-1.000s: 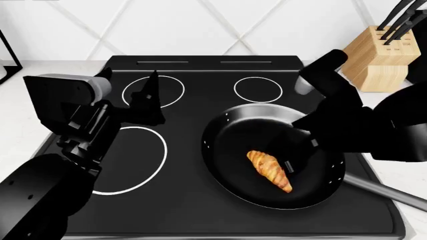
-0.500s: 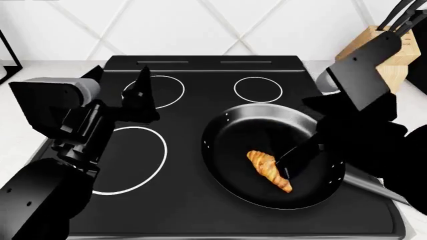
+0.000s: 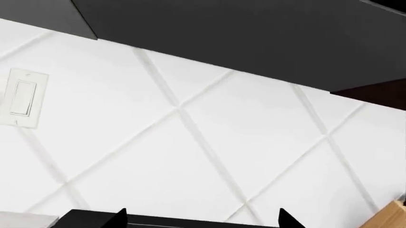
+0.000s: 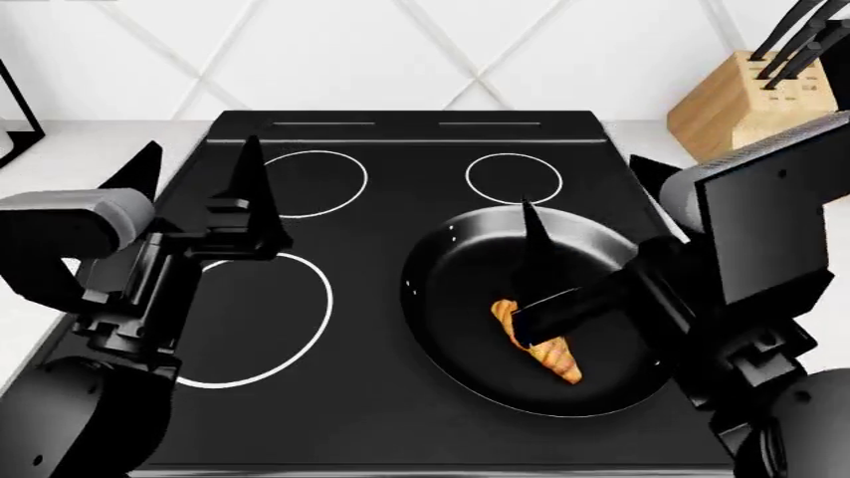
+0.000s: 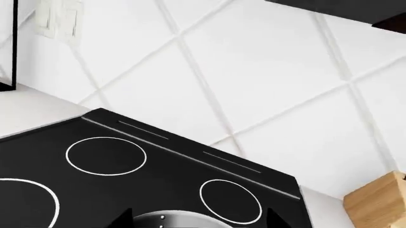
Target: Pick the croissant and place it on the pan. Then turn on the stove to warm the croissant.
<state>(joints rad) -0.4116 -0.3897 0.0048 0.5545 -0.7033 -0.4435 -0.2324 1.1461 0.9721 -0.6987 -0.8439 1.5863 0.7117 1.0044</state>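
Croissant [image 4: 539, 344] lies in the black frying pan [image 4: 452, 299], toward its 5 o'clock side, partly hidden behind one finger of my right gripper [image 4: 591, 234]. That gripper hangs above the pan with its jaws spread wide and nothing between them; I have let go. The pan sits on the stove [image 4: 398, 418] at the cooktop's 4 o'clock burner. My left gripper [image 4: 193, 174] is raised over the 9 o'clock side of the cooktop, its fingers parted and empty too. A wooden knife block [image 4: 743, 105] stands on the counter at 2 o'clock from the pan. My left wrist camera faces the white tiled wall [image 3: 209, 142] with a light switch [image 3: 24, 97].
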